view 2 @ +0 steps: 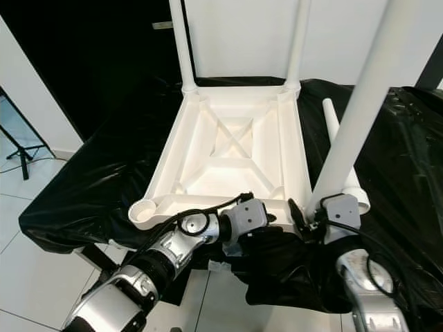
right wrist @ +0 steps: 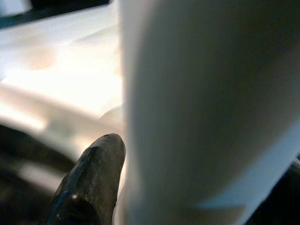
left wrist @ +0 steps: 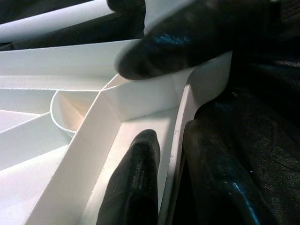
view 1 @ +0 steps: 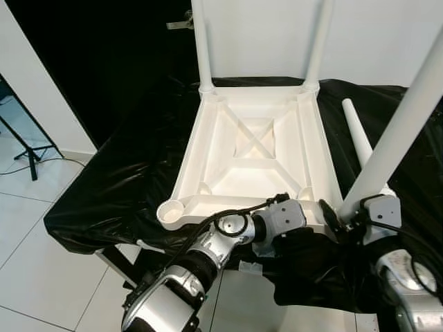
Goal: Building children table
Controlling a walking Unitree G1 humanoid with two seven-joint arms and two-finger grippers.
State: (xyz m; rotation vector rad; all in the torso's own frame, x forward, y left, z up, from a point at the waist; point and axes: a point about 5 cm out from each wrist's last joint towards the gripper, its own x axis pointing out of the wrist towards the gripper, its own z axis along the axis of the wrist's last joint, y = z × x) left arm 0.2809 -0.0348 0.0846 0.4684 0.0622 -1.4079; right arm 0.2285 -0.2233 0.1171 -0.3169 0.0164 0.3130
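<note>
A white plastic children's table lies upside down on a black sheet. Two white legs stand in its far corner sockets. The near left socket is empty. My right gripper is shut on a third leg, held tilted with its base at the near right corner; one finger lies beside the leg. My left gripper clasps the table's near rim by that corner, one finger inside the frame. A loose leg lies on the sheet to the right.
The black sheet covers a low bench and hangs over its front edge. White floor tiles lie to the left, with a black stand's foot. A white wall rises behind and a dark opening at the back left.
</note>
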